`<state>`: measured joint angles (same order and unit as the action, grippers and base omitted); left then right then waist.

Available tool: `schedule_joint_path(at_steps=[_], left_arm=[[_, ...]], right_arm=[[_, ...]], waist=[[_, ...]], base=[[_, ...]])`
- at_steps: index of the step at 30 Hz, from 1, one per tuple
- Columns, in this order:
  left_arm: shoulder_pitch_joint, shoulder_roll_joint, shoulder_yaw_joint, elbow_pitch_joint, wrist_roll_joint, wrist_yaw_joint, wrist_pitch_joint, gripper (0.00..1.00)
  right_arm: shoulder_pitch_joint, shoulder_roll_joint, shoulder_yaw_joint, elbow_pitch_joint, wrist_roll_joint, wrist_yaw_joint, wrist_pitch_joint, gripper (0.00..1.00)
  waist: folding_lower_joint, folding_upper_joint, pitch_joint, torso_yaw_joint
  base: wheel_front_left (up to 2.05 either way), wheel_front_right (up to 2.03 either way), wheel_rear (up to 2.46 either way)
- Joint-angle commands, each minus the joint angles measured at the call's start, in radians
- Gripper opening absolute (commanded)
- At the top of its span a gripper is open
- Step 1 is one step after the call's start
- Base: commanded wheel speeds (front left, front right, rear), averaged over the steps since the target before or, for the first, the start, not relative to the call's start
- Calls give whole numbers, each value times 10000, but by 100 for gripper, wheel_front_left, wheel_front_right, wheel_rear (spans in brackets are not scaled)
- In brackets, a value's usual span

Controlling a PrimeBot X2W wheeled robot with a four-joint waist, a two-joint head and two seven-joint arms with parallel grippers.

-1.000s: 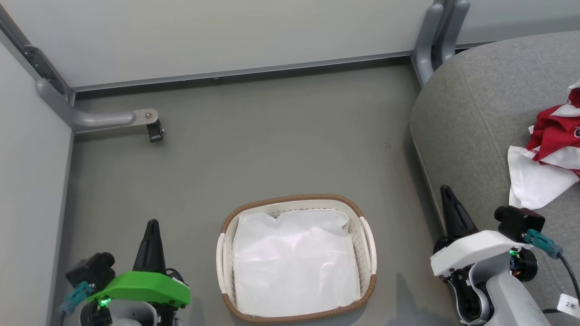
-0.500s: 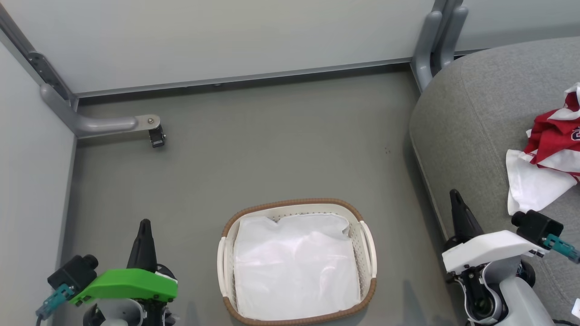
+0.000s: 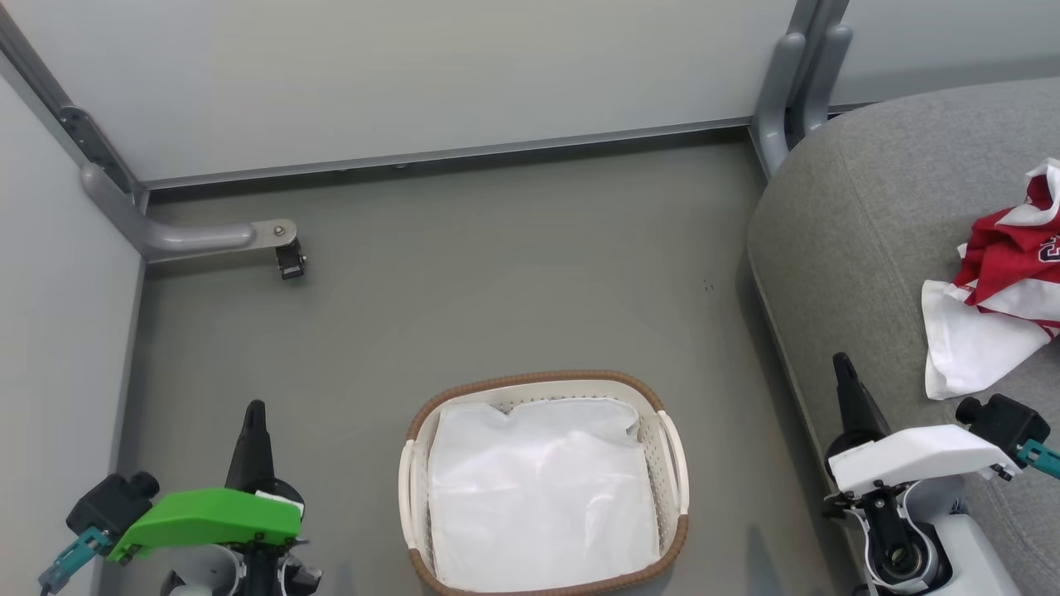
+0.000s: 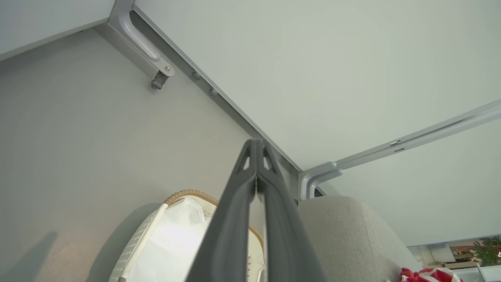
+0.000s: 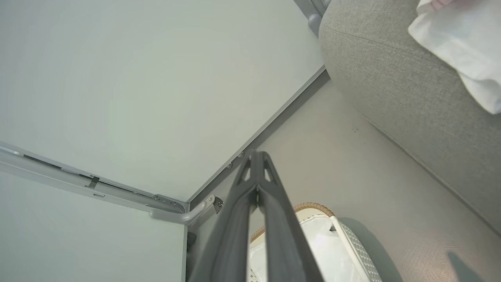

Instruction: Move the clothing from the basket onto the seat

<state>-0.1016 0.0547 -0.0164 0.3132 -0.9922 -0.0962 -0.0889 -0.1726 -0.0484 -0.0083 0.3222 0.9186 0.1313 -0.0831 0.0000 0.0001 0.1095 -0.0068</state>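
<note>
One crumpled bundle of red-and-white clothing [image 3: 1014,252] lies on the seat [image 3: 853,232], well off to the right of the basket [image 3: 530,381]. The basket itself holds just a plain white liner cloth [image 3: 538,497] (spread flat across its bottom), so by my reckoning the job looks not done yet. The left end effector [image 3: 254,407] hangs to the basket's left and the right end effector [image 3: 842,362] to its right, against the seat's edge. Both have their fingers pressed together, gripping nothing.
</note>
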Motion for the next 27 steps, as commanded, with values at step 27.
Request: schedule_joint_path(at_steps=[27], left_arm=[[-45, 125, 510, -401, -2804, -198, 813, 0]], right_arm=[[329, -105, -437, -442, 3093, -5, 848, 0]], waist=[[0, -1, -369, 24]], base=[[0, 0, 0]])
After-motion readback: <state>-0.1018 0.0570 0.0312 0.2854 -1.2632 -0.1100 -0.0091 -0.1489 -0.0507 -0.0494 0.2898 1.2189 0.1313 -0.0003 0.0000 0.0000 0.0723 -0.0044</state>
